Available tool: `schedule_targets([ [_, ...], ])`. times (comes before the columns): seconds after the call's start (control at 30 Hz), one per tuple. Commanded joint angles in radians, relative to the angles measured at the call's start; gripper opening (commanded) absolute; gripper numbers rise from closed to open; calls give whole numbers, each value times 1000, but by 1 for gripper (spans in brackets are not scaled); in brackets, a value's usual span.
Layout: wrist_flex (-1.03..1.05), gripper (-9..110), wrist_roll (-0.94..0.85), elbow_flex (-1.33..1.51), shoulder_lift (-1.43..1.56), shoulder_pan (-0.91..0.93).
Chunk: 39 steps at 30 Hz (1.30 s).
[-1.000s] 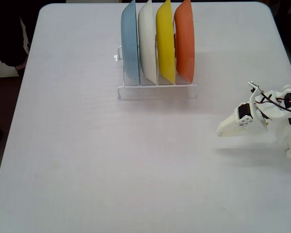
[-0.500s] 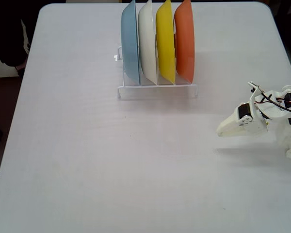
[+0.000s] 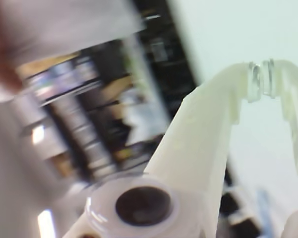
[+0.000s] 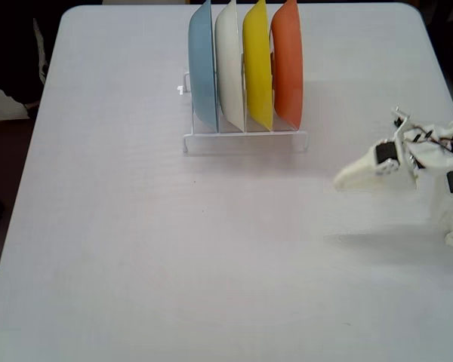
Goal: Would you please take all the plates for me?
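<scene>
Four plates stand on edge, side by side, in a white wire rack (image 4: 245, 140) at the far middle of the table in the fixed view. From left to right they are the light blue plate (image 4: 202, 64), the white plate (image 4: 229, 64), the yellow plate (image 4: 257, 64) and the orange plate (image 4: 288, 64). My gripper (image 4: 341, 179) is at the right side of the table, pointing left, well apart from the rack and below the orange plate in that view. In the blurred wrist view the gripper (image 3: 262, 82) has its fingertips together, with nothing between them. No plate shows in the wrist view.
The white table (image 4: 136, 249) stretches to the left and in front of the rack. The arm's body and cables (image 4: 438, 154) sit at the table's right edge. Dark floor and clutter lie past the table's left edge (image 4: 0, 151).
</scene>
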Motion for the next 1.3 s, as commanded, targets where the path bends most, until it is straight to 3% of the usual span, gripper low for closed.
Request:
schedule_targets([
  [0.0, -46, -1, -44, -206, -110, 40],
  [0.43, 247, 1, -374, -900, -577, 224],
  [0.7, 304, 19, -621, -1164, -842, 408],
  [0.87, 319, 38, -715, -1255, -956, 505],
  [1.13, 428, 52, -781, -1391, -1100, 589],
  [1.27, 423, 52, -808, -1445, -1167, 598],
])
